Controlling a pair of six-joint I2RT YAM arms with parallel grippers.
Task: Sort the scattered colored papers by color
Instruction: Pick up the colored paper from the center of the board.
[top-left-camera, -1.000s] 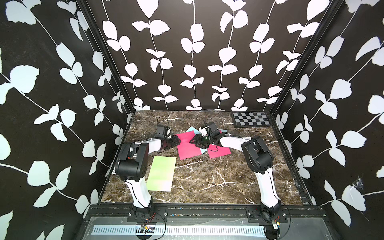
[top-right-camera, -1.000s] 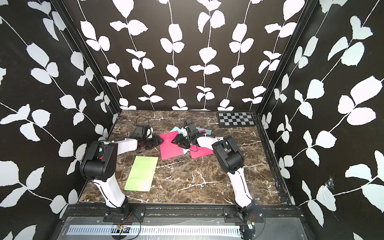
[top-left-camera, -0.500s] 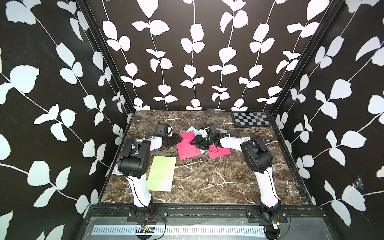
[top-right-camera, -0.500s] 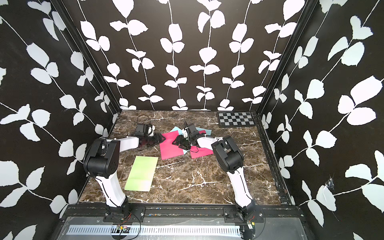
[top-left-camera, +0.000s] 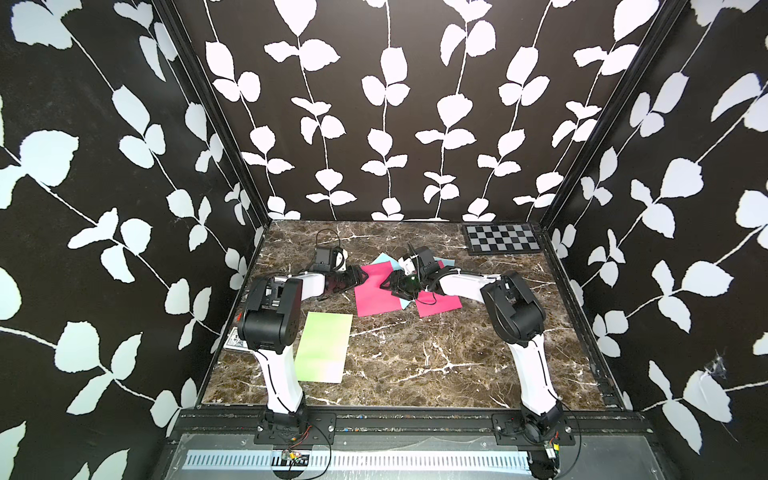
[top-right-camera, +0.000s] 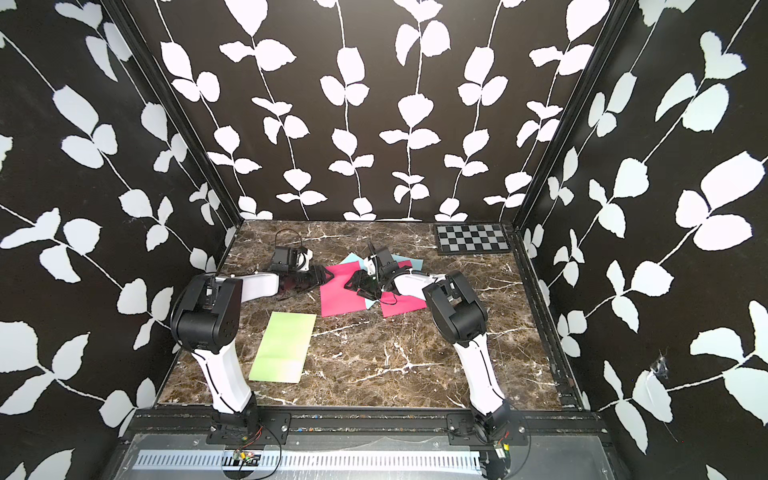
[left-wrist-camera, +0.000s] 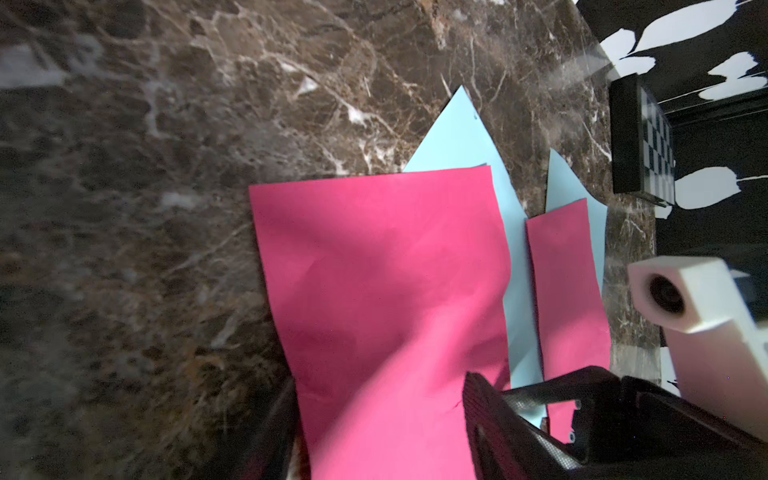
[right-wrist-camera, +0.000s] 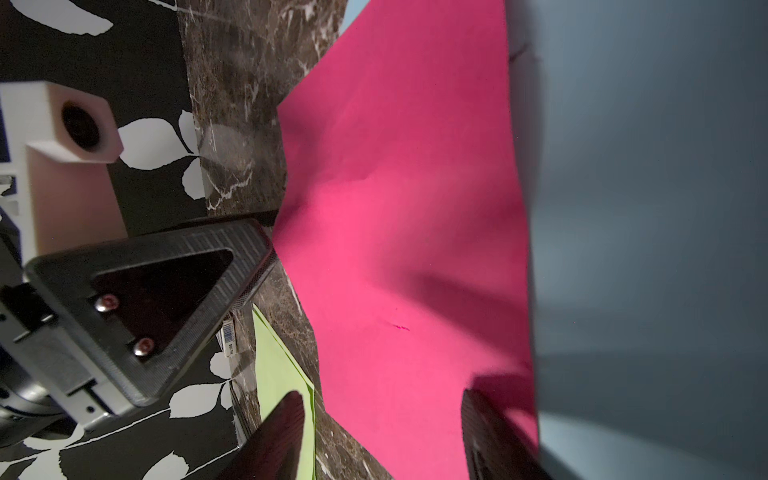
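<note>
Separating pink from blue is the step in hand, as I judge it. The green sheet (top-left-camera: 324, 347) lies flat and alone at the table's (top-left-camera: 415, 357) 8 o'clock, just beside the left arm's base, and looks sorted.

The rest is a mixed heap just past centre toward 12 o'clock. A big pink sheet (top-left-camera: 374, 297) lies on top, with a second pink sheet (top-left-camera: 440, 302) at its 4 o'clock. Blue sheets (top-left-camera: 380, 261) poke out from under both at 12 o'clock and between them.

The left gripper (top-left-camera: 354, 279) lies low at the big pink sheet's 9 o'clock corner. The left wrist view shows its jaws about half-wide, with the sheet's buckled edge running in between them. The right gripper (top-left-camera: 397, 286) sits over the same sheet's 3 o'clock edge, jaws likewise apart with pink between them. Neither is visibly clamped on paper.

The next move probably calls for one pincer to close on the raised pink edge. The sheet then needs drawing toward bare table at 6 o'clock, slowly enough that the blue beneath is not towed along. The checkerboard (top-left-camera: 503, 239) at 1 o'clock is no part of the sort.
</note>
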